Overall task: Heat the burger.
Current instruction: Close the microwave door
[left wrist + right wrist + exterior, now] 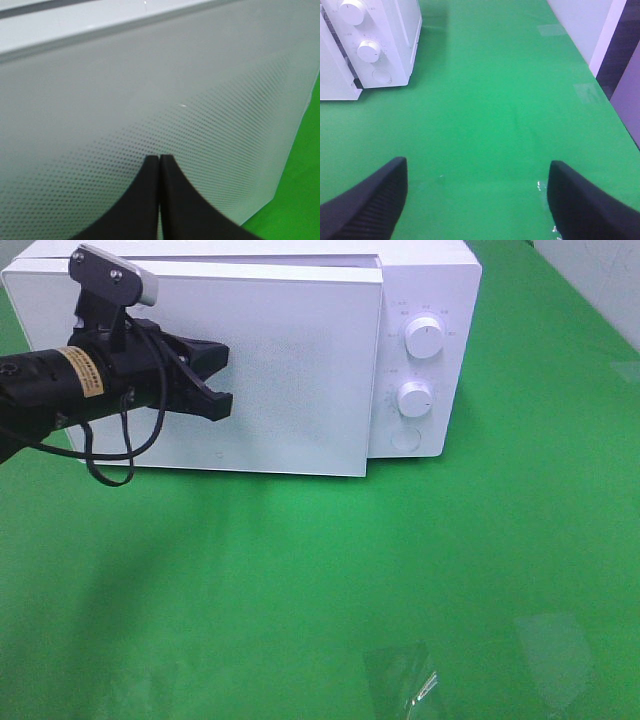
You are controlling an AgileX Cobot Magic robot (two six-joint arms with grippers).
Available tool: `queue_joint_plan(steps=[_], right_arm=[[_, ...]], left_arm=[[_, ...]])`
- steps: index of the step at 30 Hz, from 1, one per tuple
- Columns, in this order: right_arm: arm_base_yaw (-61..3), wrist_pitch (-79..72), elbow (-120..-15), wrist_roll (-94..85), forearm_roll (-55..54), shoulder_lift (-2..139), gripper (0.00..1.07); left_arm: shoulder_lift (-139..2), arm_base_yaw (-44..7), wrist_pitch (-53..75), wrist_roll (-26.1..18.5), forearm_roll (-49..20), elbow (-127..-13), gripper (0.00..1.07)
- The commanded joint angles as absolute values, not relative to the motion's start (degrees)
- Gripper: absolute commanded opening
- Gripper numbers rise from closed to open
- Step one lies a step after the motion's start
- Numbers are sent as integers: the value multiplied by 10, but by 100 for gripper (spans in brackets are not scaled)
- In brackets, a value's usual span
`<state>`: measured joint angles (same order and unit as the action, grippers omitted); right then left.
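The burger is out of view in every frame. A white microwave (430,280) stands at the back of the green table, and its door (290,370) sits nearly shut, slightly proud of the body. My left gripper (222,380) is shut and empty, with its fingertips against the front of the door; in the left wrist view (159,159) the closed tips touch the dotted door panel (210,100). My right gripper (477,167) is open and empty above bare green table, to the right of the microwave (400,35). It does not show in the high view.
The microwave's control panel has two white dials (425,338) (414,398) and a round button (405,437). The green table (350,580) spreads in front. Its right edge (620,120) meets a wall.
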<state>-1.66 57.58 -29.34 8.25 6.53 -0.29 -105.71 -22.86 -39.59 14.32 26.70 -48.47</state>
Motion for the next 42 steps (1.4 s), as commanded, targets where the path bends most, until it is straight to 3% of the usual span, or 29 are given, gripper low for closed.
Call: queue_joint_plan(steps=[1, 12, 28, 42], right_arm=[[-13, 576, -292, 79, 67, -17, 76], [-13, 576, -292, 79, 67, -17, 76], [-13, 576, -292, 79, 67, -17, 76], [-13, 576, -292, 80, 68, -16, 76]], left_arm=[[-1077, -250, -386, 143, 246, -516, 0], [-1126, -284, -382, 130, 193, -589, 0], [-1205, -313, -342, 132, 178, -718, 0], [-1161, -352, -242, 163, 205, -717, 0]])
